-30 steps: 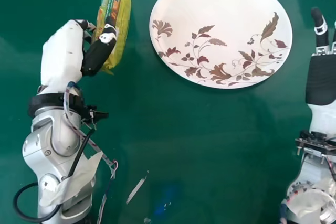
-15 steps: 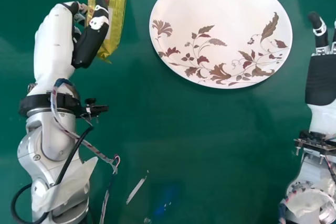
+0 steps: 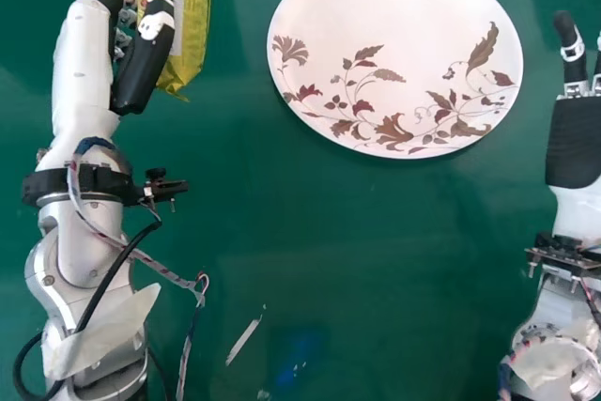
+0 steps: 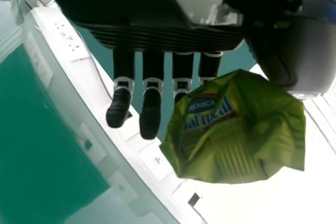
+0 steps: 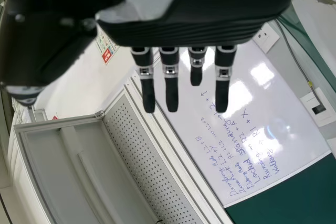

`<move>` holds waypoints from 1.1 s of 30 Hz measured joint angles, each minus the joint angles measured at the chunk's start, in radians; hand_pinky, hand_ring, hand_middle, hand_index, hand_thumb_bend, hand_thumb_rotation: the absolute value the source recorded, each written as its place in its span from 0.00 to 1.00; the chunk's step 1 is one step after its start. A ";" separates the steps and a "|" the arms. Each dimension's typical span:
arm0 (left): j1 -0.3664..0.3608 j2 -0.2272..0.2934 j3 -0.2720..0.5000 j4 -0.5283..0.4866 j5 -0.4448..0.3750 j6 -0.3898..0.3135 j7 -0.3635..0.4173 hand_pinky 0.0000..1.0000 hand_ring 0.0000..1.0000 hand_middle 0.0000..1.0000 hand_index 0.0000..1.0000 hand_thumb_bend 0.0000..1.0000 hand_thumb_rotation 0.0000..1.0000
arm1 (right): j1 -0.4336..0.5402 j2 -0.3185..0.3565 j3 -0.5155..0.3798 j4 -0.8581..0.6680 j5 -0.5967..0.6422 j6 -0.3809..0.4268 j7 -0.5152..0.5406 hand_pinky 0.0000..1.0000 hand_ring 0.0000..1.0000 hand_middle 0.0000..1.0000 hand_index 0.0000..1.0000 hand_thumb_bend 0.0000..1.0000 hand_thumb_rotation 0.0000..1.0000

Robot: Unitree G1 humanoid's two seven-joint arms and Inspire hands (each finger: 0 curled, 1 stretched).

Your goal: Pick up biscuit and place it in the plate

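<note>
As the green table [image 3: 329, 251] stretches away from us, the right hand [image 3: 575, 143] lies idle over on the right, fingers straight. Farther out, centre stage, sits the big white plate [image 3: 394, 7] with its leafy pattern. Across to the left, the left hand [image 3: 143, 68] has thumb and fingers pinched on the biscuit packet [image 3: 194, 21], and that's at the far left, well apart from the plate! Light, I'd say, with a soft, slippery wrapper and brittle biscuits inside: squeeze gently around the firmer middle, never the loose end. And what a shiny thing, yellow-green, a touch of orange, a white patch, its near end crumpled!
</note>
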 measured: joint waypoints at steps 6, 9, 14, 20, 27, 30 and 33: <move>-0.020 -0.003 0.037 0.003 -0.178 -0.001 -0.001 0.17 0.20 0.40 0.49 0.52 0.00 | 0.000 0.000 0.001 0.000 -0.002 0.000 0.000 0.78 0.88 0.89 0.83 1.00 0.49; -0.033 -0.006 0.063 0.006 -0.278 0.001 -0.007 0.17 0.19 0.39 0.49 0.52 0.00 | 0.000 -0.001 0.001 0.000 -0.005 -0.001 0.000 0.80 0.88 0.88 0.83 1.00 0.48; -0.037 0.001 0.095 0.043 -0.425 -0.006 -0.008 0.18 0.21 0.39 0.49 0.52 0.00 | 0.000 -0.001 0.001 0.000 -0.009 -0.001 -0.004 0.78 0.89 0.88 0.85 1.00 0.47; -0.041 0.038 0.116 0.129 -0.585 -0.110 -0.008 0.18 0.21 0.40 0.49 0.52 0.00 | -0.001 -0.002 0.000 0.000 -0.013 -0.002 -0.004 0.75 0.88 0.87 0.87 0.99 0.45; -0.072 0.018 0.122 0.223 -0.768 -0.146 -0.002 0.20 0.21 0.40 0.49 0.51 0.00 | -0.004 -0.003 -0.001 0.001 -0.017 -0.008 -0.002 0.75 0.88 0.87 0.89 1.00 0.46; -0.072 -0.008 0.120 0.275 -0.828 -0.179 0.010 0.18 0.21 0.39 0.49 0.51 0.00 | -0.008 -0.003 -0.001 0.004 -0.017 -0.015 0.001 0.77 0.91 0.89 0.91 1.00 0.45; -0.075 -0.028 0.121 0.324 -0.922 -0.199 0.004 0.18 0.21 0.39 0.49 0.51 0.00 | -0.012 -0.003 -0.001 0.015 -0.018 -0.020 0.001 0.78 0.93 0.90 0.94 0.98 0.42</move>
